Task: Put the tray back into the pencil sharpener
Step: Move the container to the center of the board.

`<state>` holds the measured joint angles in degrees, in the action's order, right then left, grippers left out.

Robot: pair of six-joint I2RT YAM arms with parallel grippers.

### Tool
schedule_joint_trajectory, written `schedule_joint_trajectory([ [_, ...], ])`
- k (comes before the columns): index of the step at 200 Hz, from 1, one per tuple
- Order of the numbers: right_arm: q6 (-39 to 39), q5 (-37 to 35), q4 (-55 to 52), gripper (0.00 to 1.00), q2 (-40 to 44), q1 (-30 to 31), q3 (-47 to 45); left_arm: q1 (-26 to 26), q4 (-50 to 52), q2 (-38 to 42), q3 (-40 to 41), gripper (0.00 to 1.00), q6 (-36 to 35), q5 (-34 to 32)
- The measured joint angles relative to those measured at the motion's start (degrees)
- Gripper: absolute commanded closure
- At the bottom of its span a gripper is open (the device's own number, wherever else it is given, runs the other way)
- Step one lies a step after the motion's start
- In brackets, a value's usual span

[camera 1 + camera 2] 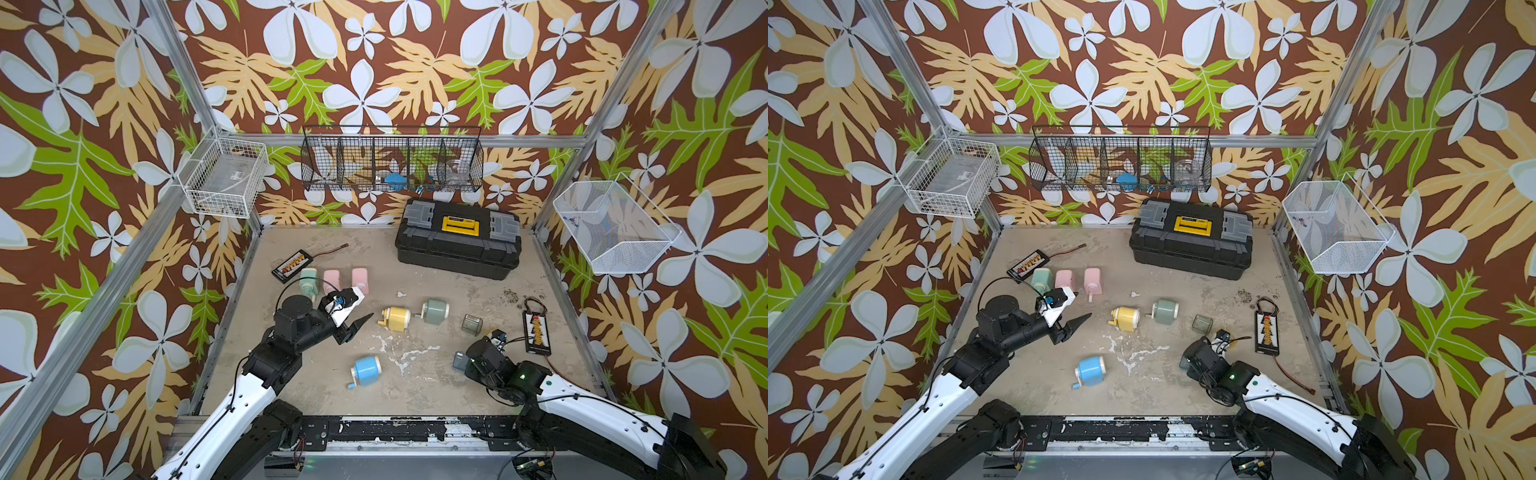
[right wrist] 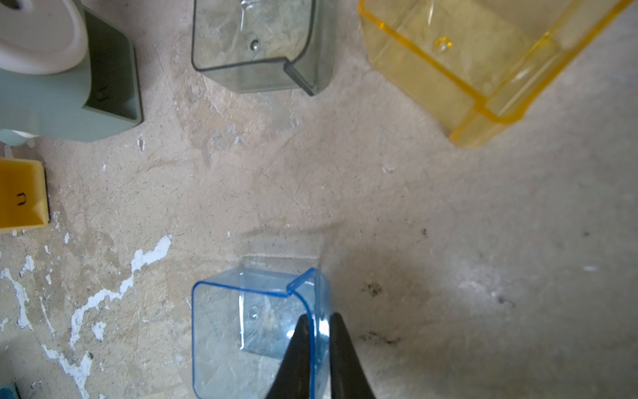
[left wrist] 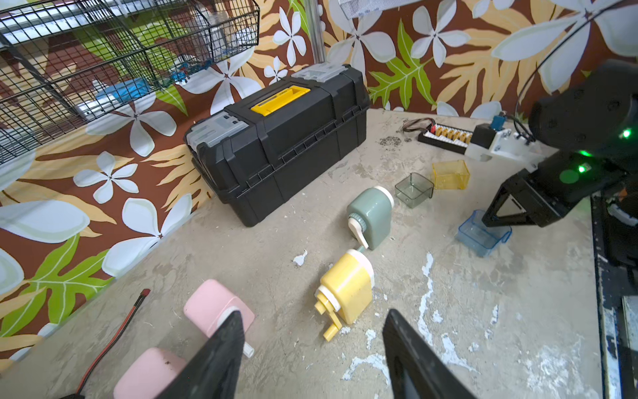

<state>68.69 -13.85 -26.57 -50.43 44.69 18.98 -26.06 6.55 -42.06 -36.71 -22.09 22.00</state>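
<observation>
- Pinching one side wall of the blue tray point(image 2: 241, 331) w/ my right gripper point(image 2: 320, 319): one finger inside, one outside, nearly closed, only the thin wall betw. them.
- In both top views the blue tray is lower right of centre, mostly hidden under my R wrist, just a corner showing. The L wrist cam shows it tilted. I can't tell if it's clear of the table point(image 1: 415, 266).
- The blue pencil sharpener point(image 1: 365, 371) lies on its side at lower centre in both top views, crank toward the lower left, well apart from the tray and to its left.
- My left gripper point(image 3: 314, 312) is spread wide w/ nothing betw. the fingers. It hangs over the table left of centre in the top views, near the pink sharpeners point(image 1: 331, 280).
- The yellow sharpener point(image 1: 397, 318) & green sharpener point(image 1: 435, 309) lie side by side mid-frame, betw. the two arms.
- The grey tray point(image 2: 255, 45) & yellow tray point(image 2: 466, 69) sit empty near the green sharpener.
- The black toolbox point(image 1: 457, 245) is shut, at the back, upper right of the table.
</observation>
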Motion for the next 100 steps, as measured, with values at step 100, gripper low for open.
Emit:
schedule_joint_trajectory([
  [100, -11.7, 1.4, -0.9, 1.00, -7.7, 4.2, 6.3, -1.2, 14.4, -1.2, -4.2, 0.27, -2.9, 2.0],
])
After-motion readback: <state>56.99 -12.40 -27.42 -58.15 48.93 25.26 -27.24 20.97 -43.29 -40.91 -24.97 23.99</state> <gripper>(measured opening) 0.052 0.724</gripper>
